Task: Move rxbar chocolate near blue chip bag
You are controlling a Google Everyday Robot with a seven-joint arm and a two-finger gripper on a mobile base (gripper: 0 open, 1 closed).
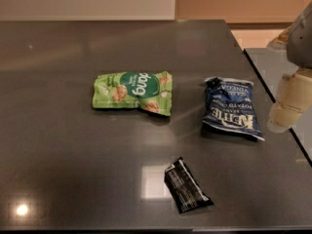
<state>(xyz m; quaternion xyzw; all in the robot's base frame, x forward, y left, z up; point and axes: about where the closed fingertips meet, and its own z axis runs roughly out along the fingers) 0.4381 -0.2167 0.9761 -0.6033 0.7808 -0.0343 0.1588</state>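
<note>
The rxbar chocolate [186, 185], a small flat black wrapper with fine white print, lies on the dark table near the front edge. The blue chip bag [232, 108], navy with white "Kettle" lettering, lies flat behind it and to the right. My gripper [287, 106] hangs at the far right edge of the view, above the table's right side, just right of the blue bag and apart from it. It holds nothing that I can see.
A light green snack bag [134, 91] lies flat left of centre. The dark table [58, 155] ends at a right edge close to the gripper; a second surface [273, 65] adjoins there. A wall stands behind.
</note>
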